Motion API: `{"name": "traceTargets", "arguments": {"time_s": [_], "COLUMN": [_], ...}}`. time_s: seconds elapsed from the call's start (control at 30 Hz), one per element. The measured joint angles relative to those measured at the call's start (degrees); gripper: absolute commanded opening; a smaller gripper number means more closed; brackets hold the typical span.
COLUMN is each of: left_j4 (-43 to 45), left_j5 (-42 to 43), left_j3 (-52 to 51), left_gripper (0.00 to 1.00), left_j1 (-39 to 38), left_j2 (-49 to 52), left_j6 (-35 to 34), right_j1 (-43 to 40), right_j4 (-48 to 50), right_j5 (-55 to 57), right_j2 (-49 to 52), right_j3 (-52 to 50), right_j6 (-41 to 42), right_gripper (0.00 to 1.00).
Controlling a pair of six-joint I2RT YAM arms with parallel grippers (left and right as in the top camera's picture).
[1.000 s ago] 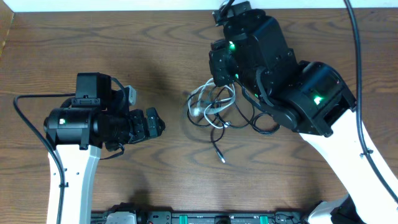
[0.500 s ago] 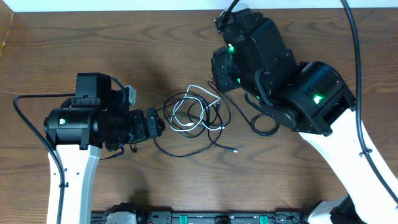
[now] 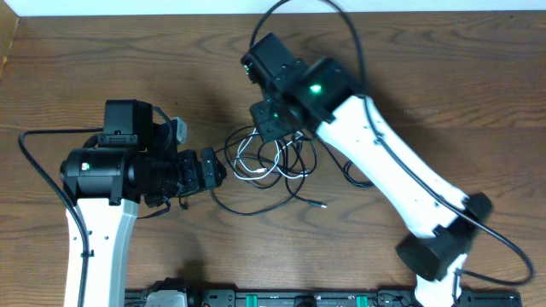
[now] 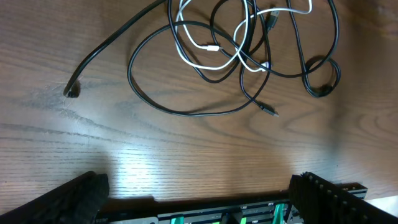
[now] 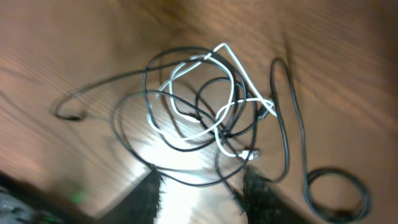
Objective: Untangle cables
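The cables lie in one loose tangle [image 3: 271, 162] on the wooden table between my two arms: several thin black cords and one short white cord [image 3: 247, 175]. My left gripper [image 3: 213, 168] is open and empty just left of the tangle, which fills the top of the left wrist view [image 4: 230, 56]. My right gripper [image 3: 271, 128] is open and empty, hovering over the tangle's far edge. The right wrist view shows the tangle [image 5: 211, 112] below its fingers [image 5: 205, 199], with the white cord [image 5: 221, 46] woven through the black loops.
A black cord end [image 4: 73, 91] trails out to one side. A small plug [image 3: 320, 205] lies near the front, and a small coil [image 3: 358, 175] lies to the right. An equipment rail [image 3: 281, 298] runs along the table's front edge.
The cable bundle has gone from under the right gripper to lying spread on the table further left. The right arm has stretched out and swung left over it. The left arm has not moved.
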Motion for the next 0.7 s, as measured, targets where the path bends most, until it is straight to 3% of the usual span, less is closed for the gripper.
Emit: {"name": "traceTargets", "arguments": {"time_s": [0.13,0.2,0.5,0.7], "left_j4": [0.0,0.0,0.0,0.0], "left_j5": [0.0,0.0,0.0,0.0], "left_j3": [0.0,0.0,0.0,0.0], "left_gripper": [0.98,0.98,0.98,0.98], "left_j1": [0.0,0.0,0.0,0.0], "left_j2": [0.0,0.0,0.0,0.0], "left_j6": [0.0,0.0,0.0,0.0], "right_j1": [0.0,0.0,0.0,-0.2], "right_j4": [2.6,3.6,5.3,5.9], "right_j5": [1.0,2.1,6.4,8.2], "right_j2": [5.2,7.3,12.6,14.3], "right_j3": [0.0,0.0,-0.1,-0.1], "right_j6": [-3.0,-5.6,-17.6,-23.9], "right_gripper": [0.63,0.7,0.78,0.75]}}
